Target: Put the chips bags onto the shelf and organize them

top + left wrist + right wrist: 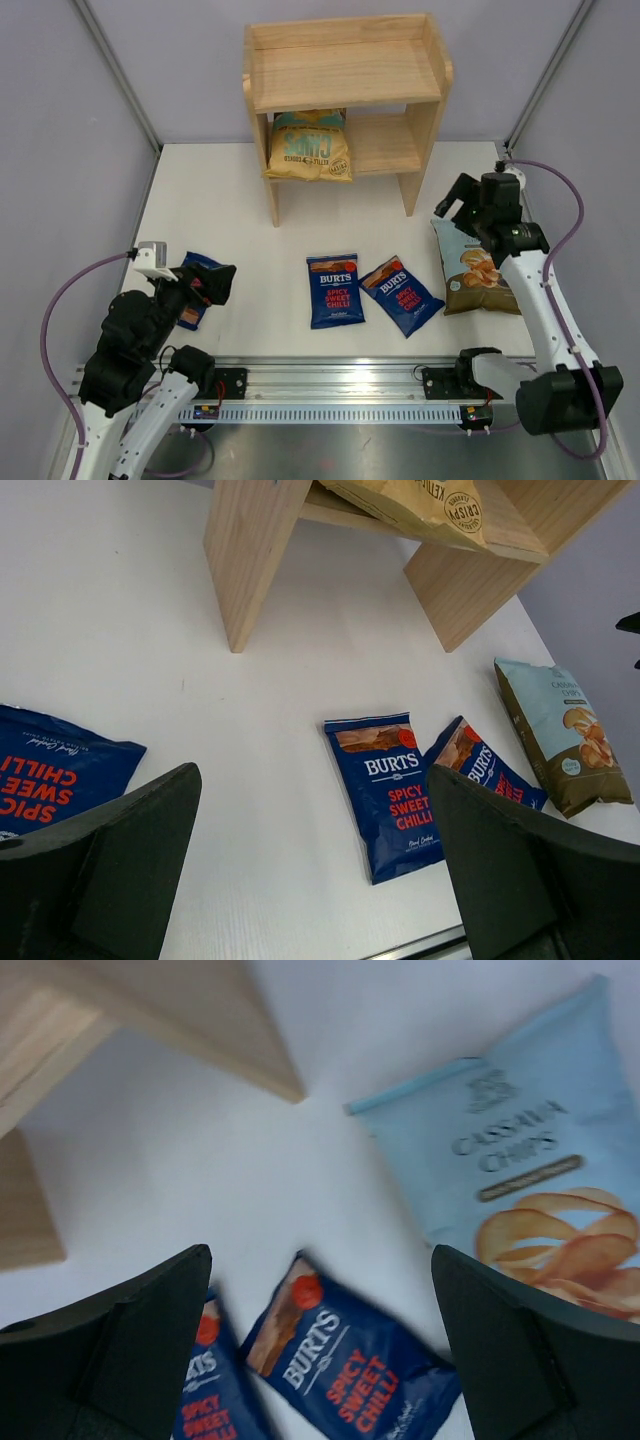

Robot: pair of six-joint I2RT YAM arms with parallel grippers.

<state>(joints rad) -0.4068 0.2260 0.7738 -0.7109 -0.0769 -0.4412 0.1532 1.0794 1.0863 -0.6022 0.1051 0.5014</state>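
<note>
white surface is carrying three dark-blue foil bags and a pale-blue cassava bag lower-centre, awaiting shelving; a tan-and-teal bag is sitting inside the wooden shelf, upper-centre. left fingers and right fingers are hanging spread, empty.

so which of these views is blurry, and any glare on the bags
Right wrist view: soft throughout, shelf wood smeared, cassava bag lettering fuzzy. Left wrist view: sharp, middle Burts bag print readable. Top view: even light, no glare, faint shade under the shelf.
</note>
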